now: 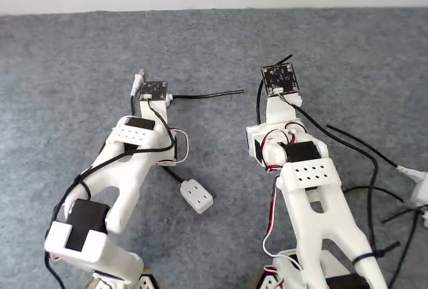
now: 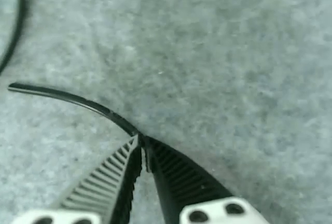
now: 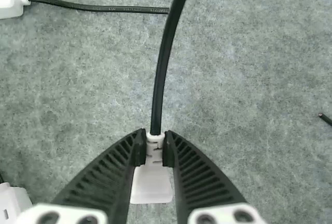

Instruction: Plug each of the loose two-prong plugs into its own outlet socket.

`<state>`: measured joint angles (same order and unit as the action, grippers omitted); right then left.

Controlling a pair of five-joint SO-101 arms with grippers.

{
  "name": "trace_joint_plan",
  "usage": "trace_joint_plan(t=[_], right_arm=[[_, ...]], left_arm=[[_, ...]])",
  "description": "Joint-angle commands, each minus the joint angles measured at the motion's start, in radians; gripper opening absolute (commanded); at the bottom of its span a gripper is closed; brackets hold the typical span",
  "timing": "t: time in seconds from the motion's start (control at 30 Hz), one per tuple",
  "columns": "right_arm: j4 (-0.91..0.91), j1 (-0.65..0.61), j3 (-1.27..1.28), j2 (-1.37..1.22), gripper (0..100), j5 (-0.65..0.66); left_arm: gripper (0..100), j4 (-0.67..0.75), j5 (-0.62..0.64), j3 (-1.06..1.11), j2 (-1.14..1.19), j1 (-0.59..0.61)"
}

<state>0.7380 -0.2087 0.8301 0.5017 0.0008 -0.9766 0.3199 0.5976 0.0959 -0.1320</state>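
In the right wrist view my right gripper [image 3: 151,146] is shut on a white two-prong plug [image 3: 150,180], whose black cord [image 3: 162,68] runs straight away from the fingertips. My left gripper [image 2: 140,142] is shut on a thin black cord [image 2: 72,99], just above the grey carpet; the cord's free end lies loose. In the high view that cord [image 1: 207,94] stretches from under the left gripper to a white outlet block. A white plug tip [image 1: 139,78] pokes out beside the left arm's camera board. The outlet block [image 1: 196,195] lies between the arms.
Grey carpet [image 1: 221,41] covers the table. Another white piece [image 3: 10,3] with a black cord sits off to the side of the right gripper. At the far right, a white part [image 1: 418,192] lies among several loose black cables [image 1: 371,188].
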Motion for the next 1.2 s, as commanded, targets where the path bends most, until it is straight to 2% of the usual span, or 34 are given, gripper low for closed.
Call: trace_joint_plan(t=[0.0,0.17,0.3,0.47,0.7,0.83,1.0,1.17], right_arm=[[-0.019,-0.001,-0.012,0.036,0.9,0.020],[-0.019,-0.002,-0.014,0.036,0.9,0.020],[-0.019,-0.002,-0.014,0.036,0.9,0.020],[-0.019,-0.002,-0.014,0.036,0.9,0.020],[-0.019,-0.002,-0.014,0.036,0.9,0.020],[-0.019,-0.002,-0.014,0.038,0.9,0.020],[-0.019,-0.002,-0.014,0.038,0.9,0.020],[-0.019,-0.002,-0.014,0.036,0.9,0.020]], left_arm=[[2,-0.003,-0.005,-0.016,-0.103,0.034],[2,0.006,-0.005,0.108,-0.305,0.091],[2,0.080,-0.002,0.229,-0.336,0.098],[2,0.087,0.107,0.280,-0.336,0.100],[2,0.091,0.126,0.223,-0.239,0.133],[2,0.037,0.127,0.084,-0.054,0.140],[2,-0.017,0.169,-0.064,0.068,0.146],[2,-0.011,0.170,-0.107,0.080,0.094]])
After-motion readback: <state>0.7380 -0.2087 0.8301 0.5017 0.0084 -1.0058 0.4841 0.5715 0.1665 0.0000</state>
